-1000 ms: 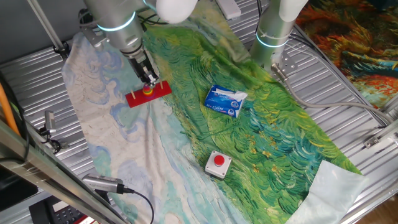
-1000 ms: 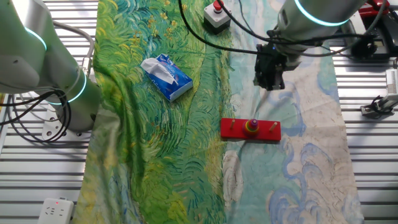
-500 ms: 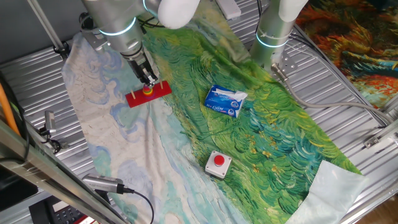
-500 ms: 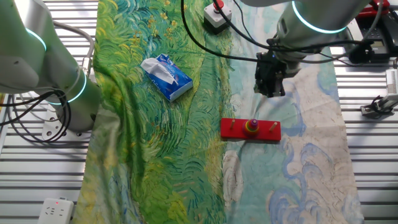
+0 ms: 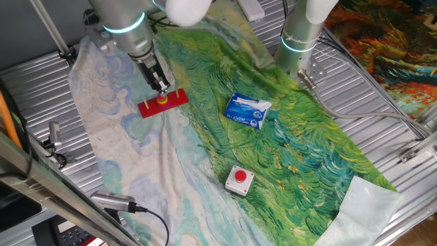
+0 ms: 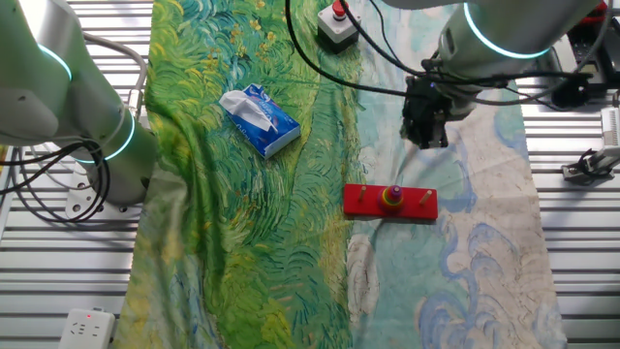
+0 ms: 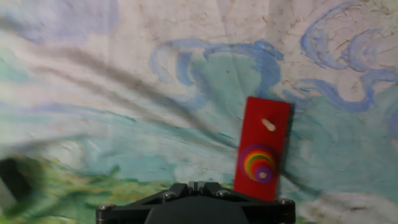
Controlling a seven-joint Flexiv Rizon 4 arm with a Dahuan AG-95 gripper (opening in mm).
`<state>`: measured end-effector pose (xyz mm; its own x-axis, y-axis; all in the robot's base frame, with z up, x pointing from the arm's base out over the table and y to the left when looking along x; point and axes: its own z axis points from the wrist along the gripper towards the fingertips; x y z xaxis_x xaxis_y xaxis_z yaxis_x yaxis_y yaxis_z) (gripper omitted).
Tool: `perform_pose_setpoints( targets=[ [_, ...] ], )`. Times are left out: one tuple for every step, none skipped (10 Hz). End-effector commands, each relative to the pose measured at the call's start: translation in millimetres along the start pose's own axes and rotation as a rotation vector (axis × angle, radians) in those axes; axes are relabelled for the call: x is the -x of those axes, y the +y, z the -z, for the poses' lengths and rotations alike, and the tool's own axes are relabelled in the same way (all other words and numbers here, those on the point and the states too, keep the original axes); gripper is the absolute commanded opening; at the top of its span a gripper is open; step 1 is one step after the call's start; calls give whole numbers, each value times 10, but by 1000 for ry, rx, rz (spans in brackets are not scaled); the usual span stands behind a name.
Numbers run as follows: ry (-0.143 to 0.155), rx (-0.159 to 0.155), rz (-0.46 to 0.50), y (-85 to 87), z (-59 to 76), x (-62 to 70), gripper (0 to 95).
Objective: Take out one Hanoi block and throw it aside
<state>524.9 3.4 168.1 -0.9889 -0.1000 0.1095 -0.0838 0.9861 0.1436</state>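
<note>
The red base board [image 5: 162, 102] lies on the pale part of the cloth, and also shows in the other fixed view [image 6: 390, 202] and the hand view [image 7: 263, 149]. A stack of coloured discs sits on its middle peg, with the tiny purple Hanoi block [image 7: 263, 175] on top; the block also shows in the other fixed view [image 6: 393, 191]. My gripper [image 5: 162, 85] hangs above and just beside the board, apart from it, and shows in the other fixed view too [image 6: 426, 141]. In the hand view its fingertips [image 7: 196, 185] meet with no gap and hold nothing.
A blue-white tissue pack [image 5: 247, 111] lies on the green cloth. A grey box with a red push-button [image 5: 240, 179] stands well in on the cloth's green part. A second arm's base [image 5: 300, 34] stands at the far side. Ribbed metal table surrounds the cloth.
My gripper has drifted a little sideways above the board, still shut. The board and its discs have not moved.
</note>
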Motion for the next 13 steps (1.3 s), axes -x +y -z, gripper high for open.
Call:
perform_pose_setpoints(
  targets=[
    [17,7,-123,474,156,247,0],
    [21,0,-150,625,173,308,0],
    [17,2,-158,740,171,343,0],
    [20,2,-184,925,182,356,0],
    [20,2,-194,1019,180,373,0],
    [23,2,-207,1112,182,393,0],
    [27,3,-219,1177,179,398,0],
    [31,6,-229,1217,145,367,0],
    [28,8,-227,1203,102,287,0],
    [29,7,-225,1194,91,258,0],
    [33,8,-203,1100,83,187,0],
    [34,8,-175,968,75,147,0],
    [34,13,-164,890,68,120,0]
  ],
)
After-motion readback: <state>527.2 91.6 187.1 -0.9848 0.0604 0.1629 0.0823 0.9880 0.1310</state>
